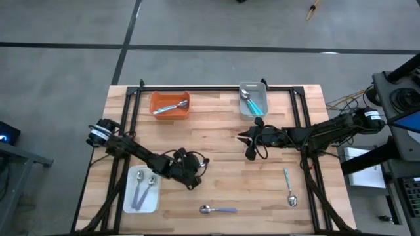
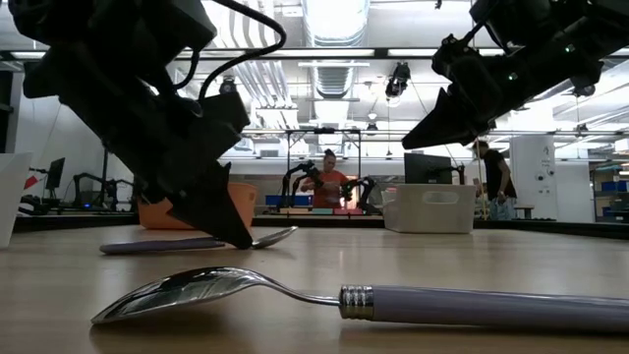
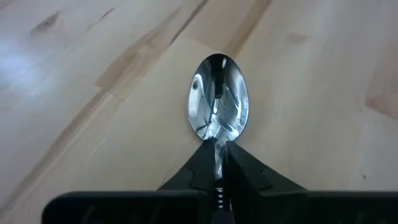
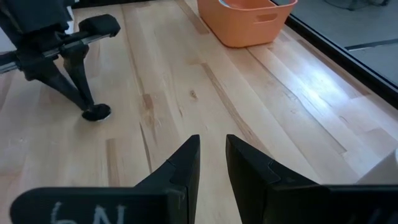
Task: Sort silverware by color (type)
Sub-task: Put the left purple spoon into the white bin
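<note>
My left gripper point(image 3: 217, 163) is down at the table's near middle, shut on a lavender-handled spoon whose shiny bowl point(image 3: 217, 93) points away from the wrist. In the low view its handle point(image 2: 162, 245) lies behind the fingers and the bowl point(image 2: 275, 236) ahead of them. In the high view the gripper point(image 1: 194, 181) covers this spoon. My right gripper point(image 4: 212, 155) hangs above the table right of centre, open with nothing between its fingers. A lavender spoon point(image 1: 218, 210) lies flat by the near edge. A teal spoon point(image 1: 289, 187) lies flat at the near right. My left gripper pinches the spoon's neck point(image 3: 217, 146), where bowl meets handle, between its two fingertips. The fingers slant down from the table's left, over the handle and along the spoon. The spoon lies on the table, bowl up.
A white tray point(image 1: 130, 203) at the near left holds two lavender spoons. An orange tray point(image 1: 186, 111) at the far left holds a light-blue-handled spoon. A grey tray point(image 1: 243, 108) at the far right holds teal spoons. Black frame rails border the far edge and sides.
</note>
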